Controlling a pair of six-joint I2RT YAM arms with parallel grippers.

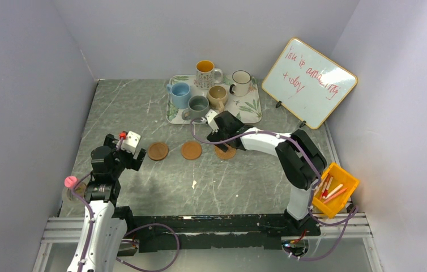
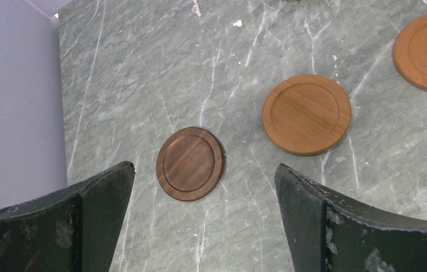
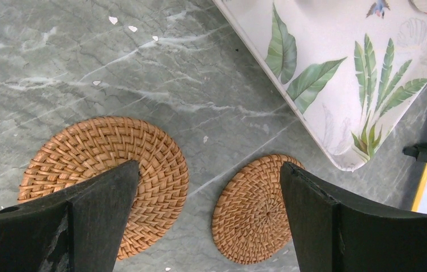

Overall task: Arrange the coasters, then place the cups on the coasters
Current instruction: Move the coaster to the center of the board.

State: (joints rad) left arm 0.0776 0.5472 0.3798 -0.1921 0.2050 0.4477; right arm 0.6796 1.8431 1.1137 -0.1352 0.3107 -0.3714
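- Coaster step, by the look of it near its end: the coasters lie in a rough left-to-right line across the middle of the table (image 1: 143,113), near of the tray (image 1: 251,113).
- The left gripper (image 2: 204,168) hangs spread wide and empty over the left end of the line. The dark wooden coaster (image 2: 191,164) lies flat between its fingers, untouched.
- Two lighter wooden coasters (image 2: 306,115) sit to the right of the dark one, each apart from its neighbour.
- The right gripper (image 3: 209,165) is also spread wide, holding nothing, above the right end. Two woven coasters (image 3: 256,209) lie flat just beside each other, one partly hidden behind a finger.
- The woven pair sits closer together than the wooden ones, so a small nudge to even the gaps may be wanted.
- All five cups (image 1: 199,105) stand upright on the tray at the far side, none on a coaster yet.
- The next move likely calls for the right arm to reach far to the tray, close on a cup by rim or handle, and set it centred on a disc.
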